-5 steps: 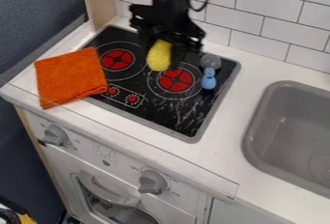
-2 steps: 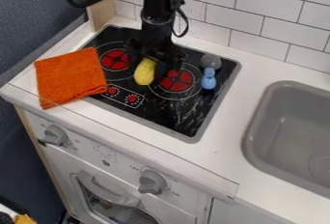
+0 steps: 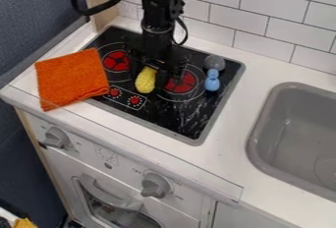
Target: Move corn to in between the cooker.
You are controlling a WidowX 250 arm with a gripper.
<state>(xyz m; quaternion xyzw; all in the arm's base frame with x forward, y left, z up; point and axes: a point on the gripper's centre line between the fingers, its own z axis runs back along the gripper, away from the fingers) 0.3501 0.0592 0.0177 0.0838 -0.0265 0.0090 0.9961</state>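
Note:
Upright between the two red burner rings of the black cooktop, my gripper is shut on the yellow corn. The corn's upper end is hidden by the gripper, and its rounded lower end points toward the front of the stove. It sits low over the cooktop, just behind the burner controls. Whether it touches the glass, I cannot tell. The left red burner is behind and to the left, and the right one is partly covered by the gripper.
An orange cloth overlaps the cooktop's left edge. A blue figure-like object and a grey round object stand on the cooktop's right side. The grey sink is farther right, and the tiled wall rises behind.
My gripper has come down and to the left with the corn, from above the cooktop's middle to low between the burners. The cloth and the other objects have stayed put.

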